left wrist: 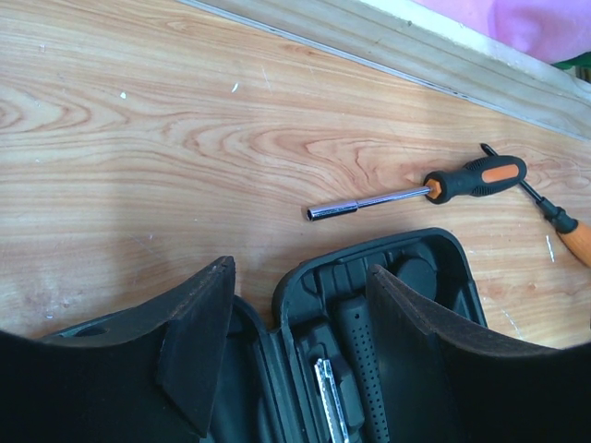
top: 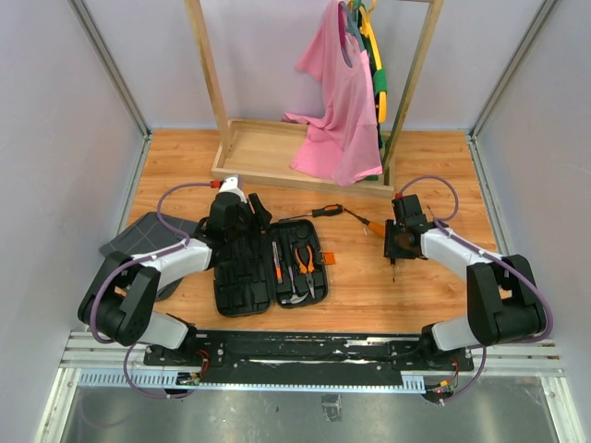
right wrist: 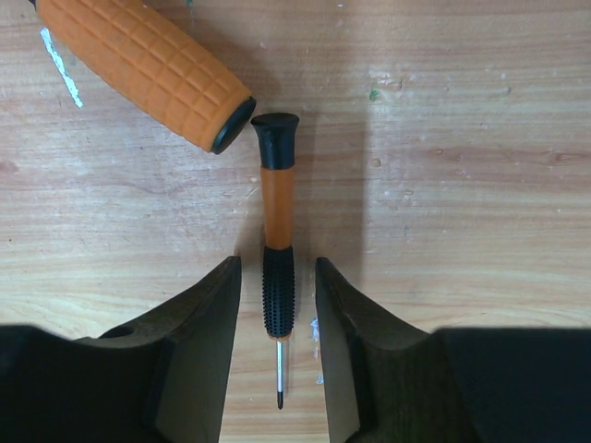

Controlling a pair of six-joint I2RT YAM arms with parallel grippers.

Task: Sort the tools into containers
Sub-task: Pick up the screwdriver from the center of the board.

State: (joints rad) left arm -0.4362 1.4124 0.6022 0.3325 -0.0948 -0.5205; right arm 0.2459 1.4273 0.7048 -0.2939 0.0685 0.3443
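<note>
Your right claw sits low over the table, its jaws a narrow gap apart and astride the small screwdriver. A sliver of wood shows on each side of the black ribbed grip, so nothing is held yet. Squeeze squarely on that ribbed part and keep the shaft centred, since a thin round tool will likely roll or pivot if one pad lands first. Just beyond its black cap lies the butt of a thick orange handle, almost touching it. Lift straight up so you don't nudge it.

Across the table to the left, the open tool case lies flat, with pliers and a hammer already in their slots. Your left claw hangs over the case's far rim, jaws wide, gripping nothing. Beyond the case a long black-and-orange screwdriver lies loose on the wood.
</note>
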